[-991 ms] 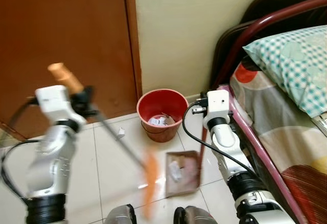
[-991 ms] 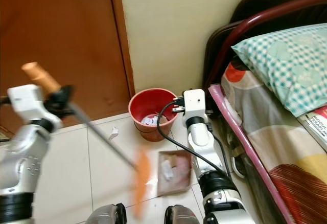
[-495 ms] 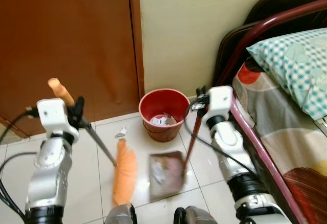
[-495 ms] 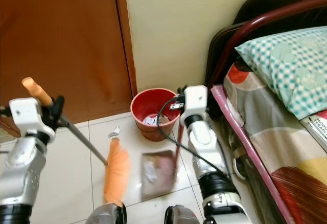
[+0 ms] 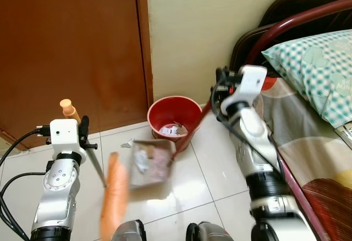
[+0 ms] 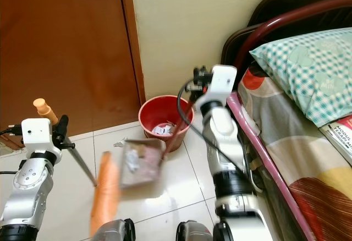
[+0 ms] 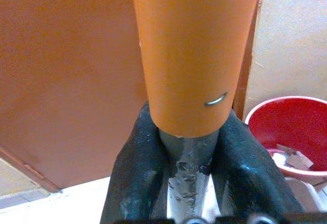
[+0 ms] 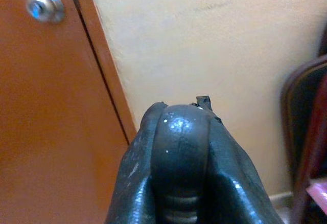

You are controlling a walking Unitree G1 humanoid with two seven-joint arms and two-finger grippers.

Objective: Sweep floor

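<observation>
My left gripper point(image 5: 83, 135) is shut on the grey shaft of a broom, just below its orange grip point(image 7: 194, 55). The orange broom head point(image 5: 113, 195) is blurred, low over the tiles near my feet. My right gripper point(image 5: 221, 94) is shut on the top end of a dustpan's dark red handle point(image 5: 190, 129). The brown dustpan point(image 5: 149, 163) hangs tilted above the floor with paper scraps in it, just in front of the red bucket point(image 5: 175, 121). The bucket holds paper scraps and stands by the wall.
A brown door point(image 5: 71, 48) fills the wall on the left. A bed with a dark red rail point(image 5: 286, 23) and a checked pillow point(image 5: 313, 59) runs along the right. A small paper scrap point(image 6: 120, 141) lies on the white tiles left of the bucket.
My right arm has lifted the dustpan off the floor and swung it left toward the bucket. The broom head has been drawn back to the left, toward my feet.
</observation>
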